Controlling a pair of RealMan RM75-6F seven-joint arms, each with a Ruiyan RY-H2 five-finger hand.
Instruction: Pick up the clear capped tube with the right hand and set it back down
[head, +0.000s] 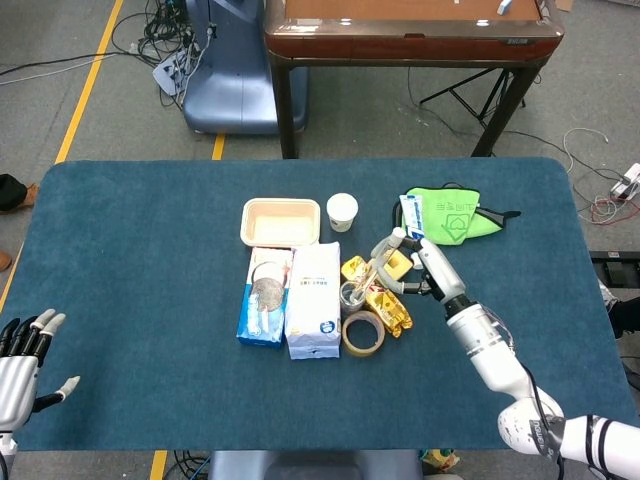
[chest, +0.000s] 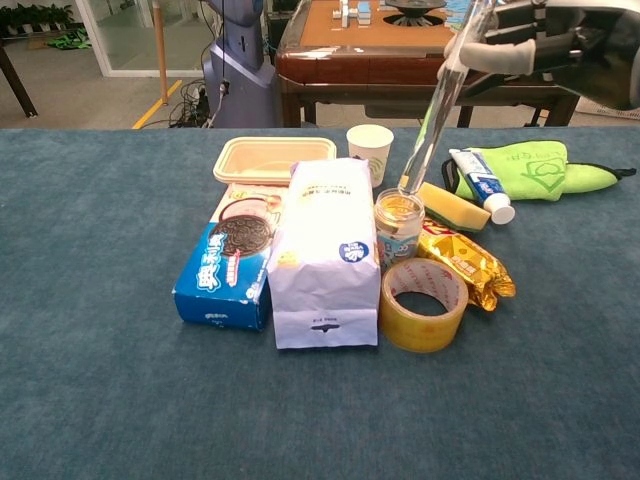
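The right hand grips the clear capped tube near its top, holding it tilted in the air, its lower end just above the small glass jar in the middle of the blue table. At the near left edge, the left hand rests with fingers spread, holding nothing.
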